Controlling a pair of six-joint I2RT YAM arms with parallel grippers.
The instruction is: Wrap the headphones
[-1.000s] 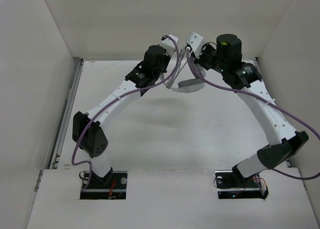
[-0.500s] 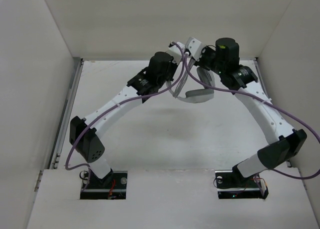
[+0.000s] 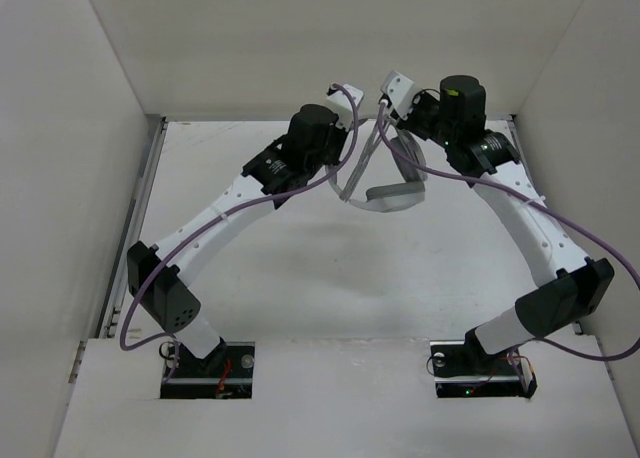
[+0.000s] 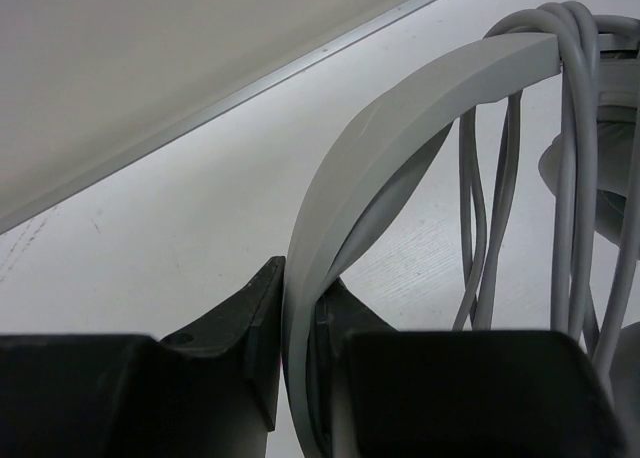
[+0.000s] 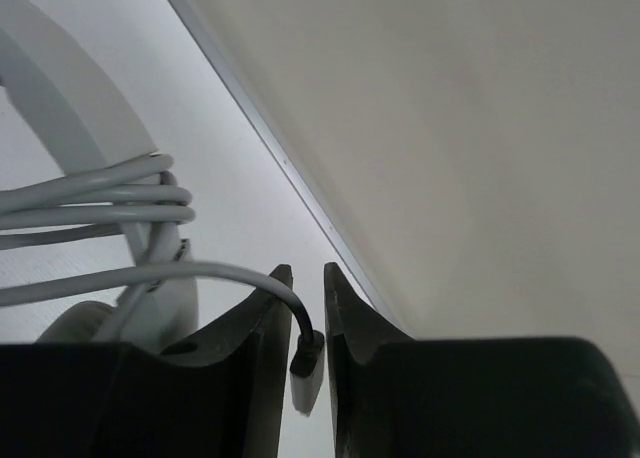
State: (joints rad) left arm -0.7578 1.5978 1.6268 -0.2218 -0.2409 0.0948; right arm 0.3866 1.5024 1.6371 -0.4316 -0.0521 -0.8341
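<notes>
The headphones hang in the air between my two grippers near the back wall; one light-grey earcup (image 3: 395,193) shows below them. My left gripper (image 3: 347,156) is shut on the curved headband (image 4: 400,108), which runs up from between its fingers (image 4: 262,323). The thin grey cable (image 4: 575,178) is looped several times round the headband. My right gripper (image 3: 392,128) is opening around the cable's plug (image 5: 308,373). From there the cable (image 5: 100,193) leads left to the coils on the headband (image 5: 70,98). The second earcup is partly hidden.
The white table (image 3: 330,268) lies under the hanging headphones. The back wall (image 3: 340,38) stands close behind both wrists, and side walls close in left and right. Purple arm cables (image 3: 560,233) trail along both arms.
The headphones have shifted right and a little nearer, with the earcup now hanging lower. The left wrist has turned slightly. The left grip is unchanged, but the right gripper is opening.
</notes>
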